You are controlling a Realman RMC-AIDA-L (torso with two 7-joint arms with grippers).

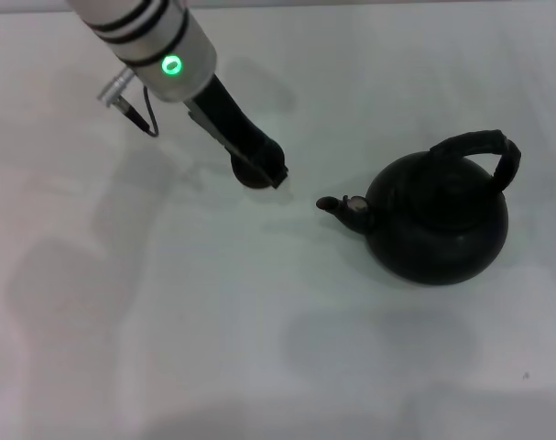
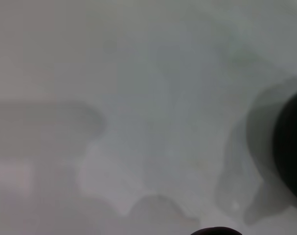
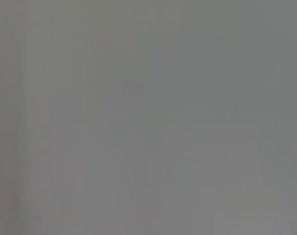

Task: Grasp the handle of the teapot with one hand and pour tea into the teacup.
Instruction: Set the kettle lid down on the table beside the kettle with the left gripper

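Note:
The large black teapot (image 1: pixel 438 225) stands on the white table at the right in the head view. Its spout (image 1: pixel 337 205) points left and its ribbed arched handle (image 1: pixel 484 147) rises over the top. My left gripper (image 1: pixel 268 170) reaches down from the upper left and holds the small dark teacup (image 1: pixel 248 176) above the table, which is mostly hidden under it, left of the spout. A dark rounded body (image 2: pixel 291 147) shows at the edge of the left wrist view; I cannot tell which thing it is. The right wrist view shows only bare surface.
The white table (image 1: pixel 168 321) spreads in front of and to the left of the teapot, with only shadows on it. A black cable and grey plug (image 1: pixel 122 96) hang from the left arm.

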